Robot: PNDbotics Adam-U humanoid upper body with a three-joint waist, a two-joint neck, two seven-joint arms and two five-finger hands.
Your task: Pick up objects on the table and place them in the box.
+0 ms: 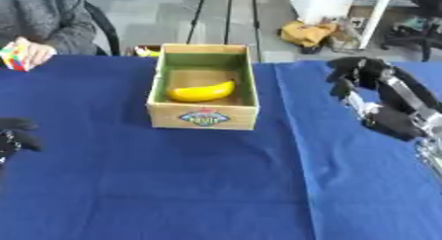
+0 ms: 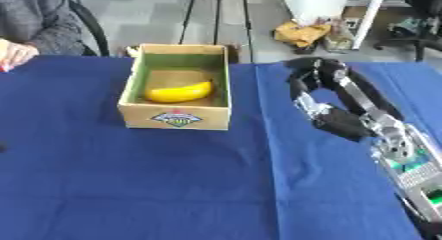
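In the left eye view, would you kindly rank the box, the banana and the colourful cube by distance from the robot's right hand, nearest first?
From the right hand, at the right:
1. Box, centre; its right wall is nearest.
2. Banana, lying inside the box.
3. Colourful cube, far left edge, held by a person's hand.

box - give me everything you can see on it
The box is an open-topped rectangular carton, tan cardboard by its look, with a green lining on the inner walls and a colourful label on the near wall. It stands upright on the blue tablecloth, at mid-table towards the far edge. A yellow banana lies on its floor. Neither robot hand touches it; the right hand hangs off to its right.
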